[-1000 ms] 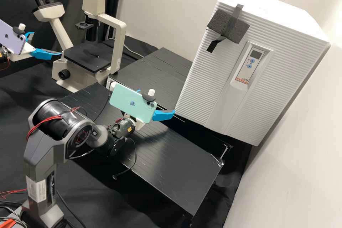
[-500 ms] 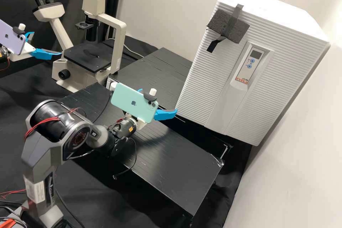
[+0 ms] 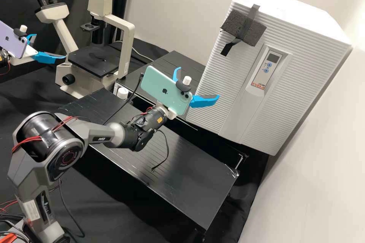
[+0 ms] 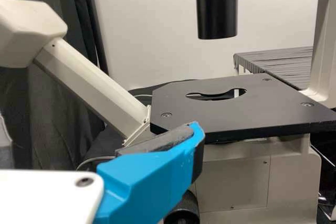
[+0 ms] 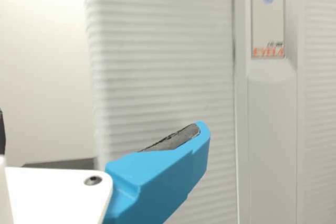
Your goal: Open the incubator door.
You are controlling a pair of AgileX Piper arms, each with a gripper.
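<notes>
White incubator [image 3: 292,7] seen at the right, far side; its door [image 3: 216,91], apparently shut, is set on the ribbed front. Door judged stiff, fairly heavy, hinged, slick to the fingers; foam pad [image 3: 258,34] judged soft, easily squashed; dark strip [image 3: 227,48] below it judged limp, could peel if yanked. Hold best taken behind the door's left edge, or on the strip if it is meant as a pull; hinge side can't be told. Black counter [image 3: 197,182] placed left and nearer, its surface lying under the right arm [image 3: 100,134]; arm could be scraped on it if lowered. Microscope [image 3: 125,45] parked far left, clear of the door, left claw [image 3: 50,46] held beside it, fingers apart. Right claw [image 3: 198,82] spread, nothing gripped, placed near the door's left edge; contact can't be told. White cap [image 3: 122,92] noted by the counter, small snag risk.
</notes>
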